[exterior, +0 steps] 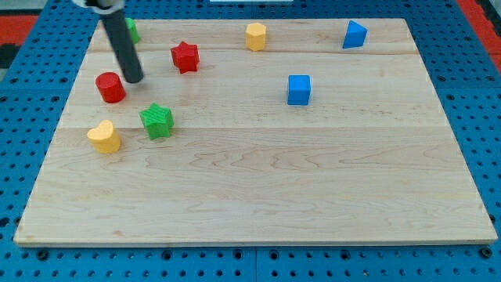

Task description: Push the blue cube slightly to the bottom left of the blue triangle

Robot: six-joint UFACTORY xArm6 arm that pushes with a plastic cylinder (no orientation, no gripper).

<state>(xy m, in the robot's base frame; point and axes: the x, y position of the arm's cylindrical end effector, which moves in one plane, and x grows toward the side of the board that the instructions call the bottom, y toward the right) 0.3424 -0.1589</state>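
The blue cube point(299, 89) sits right of the board's middle, in the upper half. The blue triangle point(354, 34) is near the view's top right, above and right of the cube. My tip point(134, 79) is at the upper left of the board, just right of the red cylinder point(110, 87) and far left of the blue cube. The rod slants up to the view's top left.
A red star point(185, 56) lies right of my tip. A green star point(156, 120) and a yellow heart point(104, 136) lie below it. A yellow hexagon point(256, 36) is at top centre. A green block point(132, 31) is partly hidden behind the rod. The wooden board point(258, 196) rests on a blue pegboard.
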